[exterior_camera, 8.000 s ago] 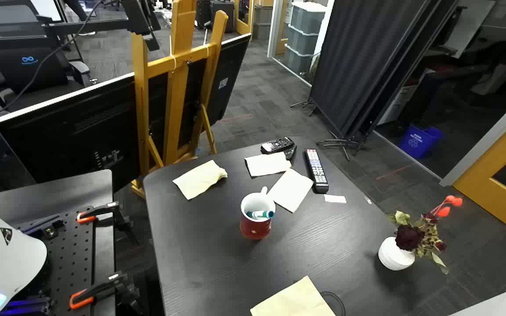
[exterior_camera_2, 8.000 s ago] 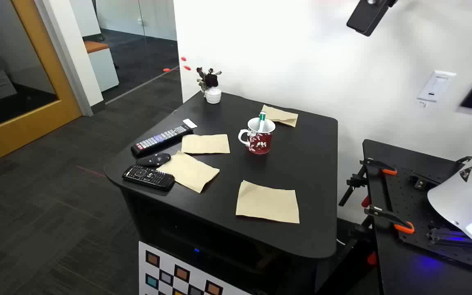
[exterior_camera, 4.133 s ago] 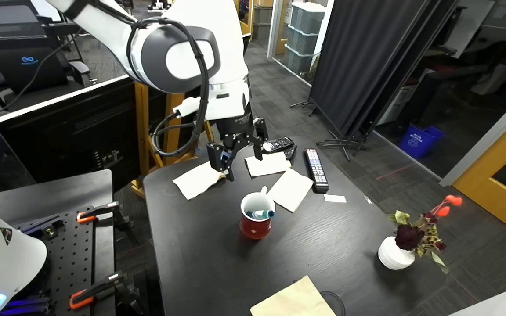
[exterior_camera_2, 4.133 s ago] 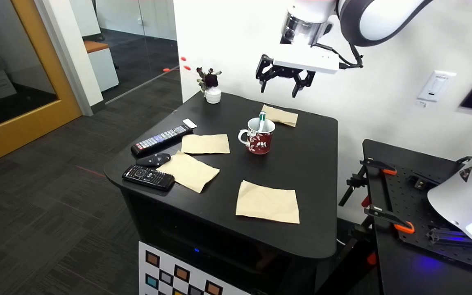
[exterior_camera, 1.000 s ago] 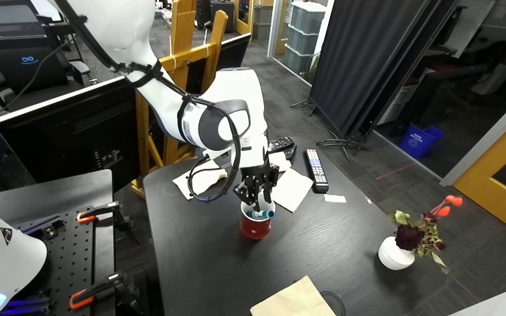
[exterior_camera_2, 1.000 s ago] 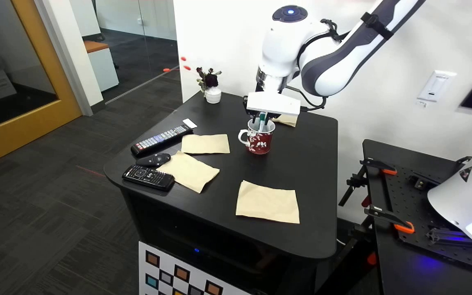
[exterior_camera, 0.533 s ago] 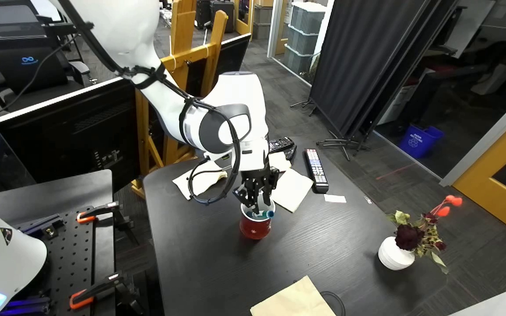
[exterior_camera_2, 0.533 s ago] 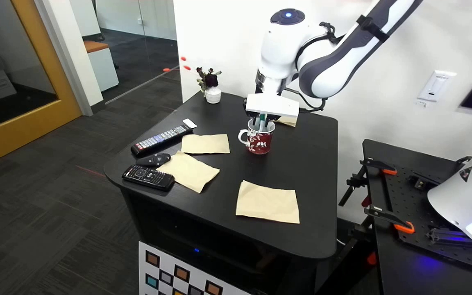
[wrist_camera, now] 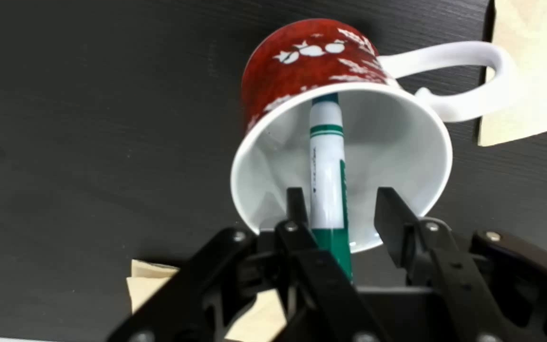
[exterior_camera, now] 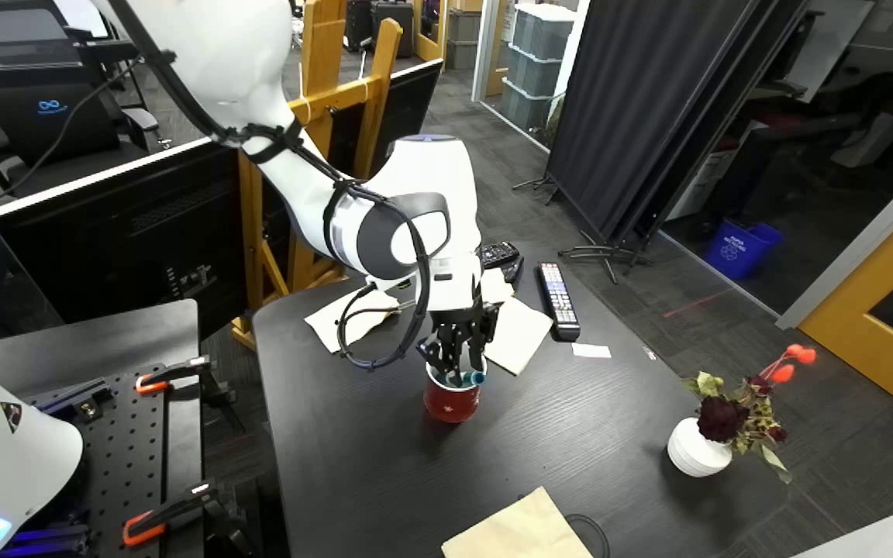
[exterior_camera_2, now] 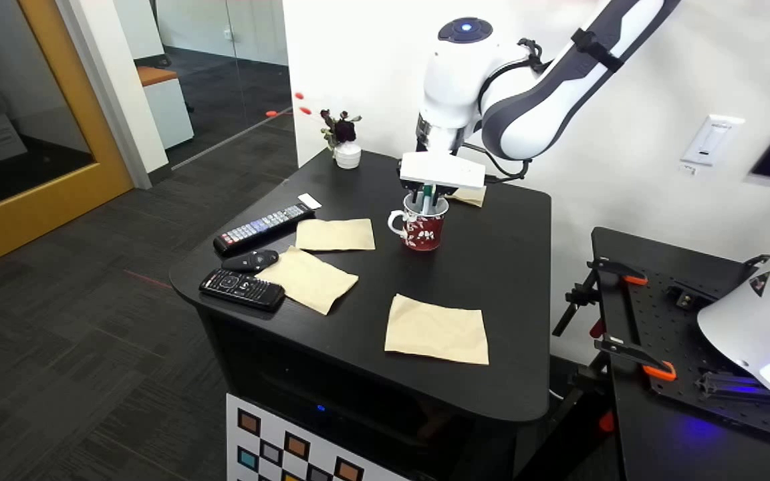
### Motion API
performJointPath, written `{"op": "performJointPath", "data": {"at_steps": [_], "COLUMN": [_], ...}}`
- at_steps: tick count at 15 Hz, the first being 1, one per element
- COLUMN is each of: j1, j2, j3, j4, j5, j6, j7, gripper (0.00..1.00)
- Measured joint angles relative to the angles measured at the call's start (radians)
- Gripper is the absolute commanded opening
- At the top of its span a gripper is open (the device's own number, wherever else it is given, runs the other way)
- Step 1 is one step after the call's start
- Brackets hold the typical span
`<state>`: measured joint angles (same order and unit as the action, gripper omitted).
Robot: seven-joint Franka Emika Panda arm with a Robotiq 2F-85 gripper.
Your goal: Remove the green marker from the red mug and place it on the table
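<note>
The red mug [wrist_camera: 309, 52], white inside, stands upright on the dark table [exterior_camera_2: 498, 267] in both exterior views. Leaning inside it is the green marker [wrist_camera: 326, 180], white-bodied with green ends, its upper end sticking above the rim. My gripper [wrist_camera: 341, 194] points down at the mug's mouth with its fingers [wrist_camera: 399, 228] on either side of the marker. The jaws are partly apart. A clear gap shows between marker and right-hand finger in the wrist view; the left-hand finger is very close, and whether it touches cannot be told. The marker's top is partly hidden behind that finger.
Several tan paper sheets [exterior_camera_2: 436, 331] lie around the mug. Remotes [exterior_camera_2: 265, 227] rest near one table edge. A white vase [exterior_camera: 698, 449] with flowers stands at a far corner. The mug's white handle [wrist_camera: 473, 102] points toward a paper sheet. A wall rises behind the table.
From out of view, the arm came in above the table, then went down to the mug, its jaws narrowing on the way. Over the last second it shifted only slightly. Mug and marker look nearly unmoved.
</note>
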<state>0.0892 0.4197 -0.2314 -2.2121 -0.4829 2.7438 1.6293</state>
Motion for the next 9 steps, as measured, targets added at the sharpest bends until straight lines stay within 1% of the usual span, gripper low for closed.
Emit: {"op": "performJointPath", "data": {"at_steps": [2,3,4,9], "j1": [0.000,0.000,0.001,0.016], "j2": [0.005,0.008,0.009,0.009], "j3": [-0.001,-0.001,-0.001,-0.008], "j4": [0.006,0.008,0.011,0.015], "j5": [0.003,0.004,0.004,0.004], "j6": [0.000,0.000,0.000,-0.004], "j7": [-0.004,-0.007,-0.012,-0.014], "gripper": [0.01,0.01,0.05,0.05]}}
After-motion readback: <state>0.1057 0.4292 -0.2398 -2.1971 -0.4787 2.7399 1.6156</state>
